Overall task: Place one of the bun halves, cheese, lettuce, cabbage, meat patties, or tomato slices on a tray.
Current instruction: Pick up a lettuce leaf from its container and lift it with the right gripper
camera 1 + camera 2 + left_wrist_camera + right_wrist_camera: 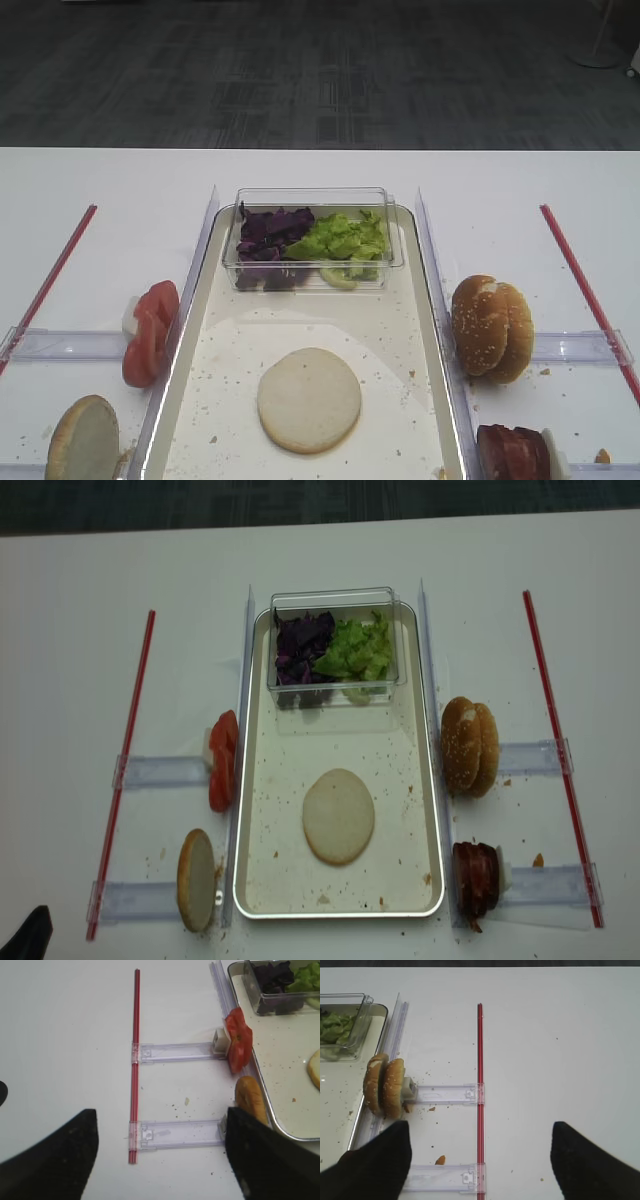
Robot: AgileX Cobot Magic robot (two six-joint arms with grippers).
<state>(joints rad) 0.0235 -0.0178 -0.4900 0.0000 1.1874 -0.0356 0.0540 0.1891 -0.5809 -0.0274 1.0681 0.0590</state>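
A pale bun round is lying flat at the near end of the tray, already delivered. The right gripper is hanging over bare table, its jaws standing wide apart and holding nothing; the left gripper is doing the same at the left. Risk, as I judge it: the sesame bun halves are standing on edge (as are the tomato slices), so an off-centre pinch could topple them. The overhead views are showing the meat patties, lettuce and cabbage together; the right wrist view is missing the patties and tomato.
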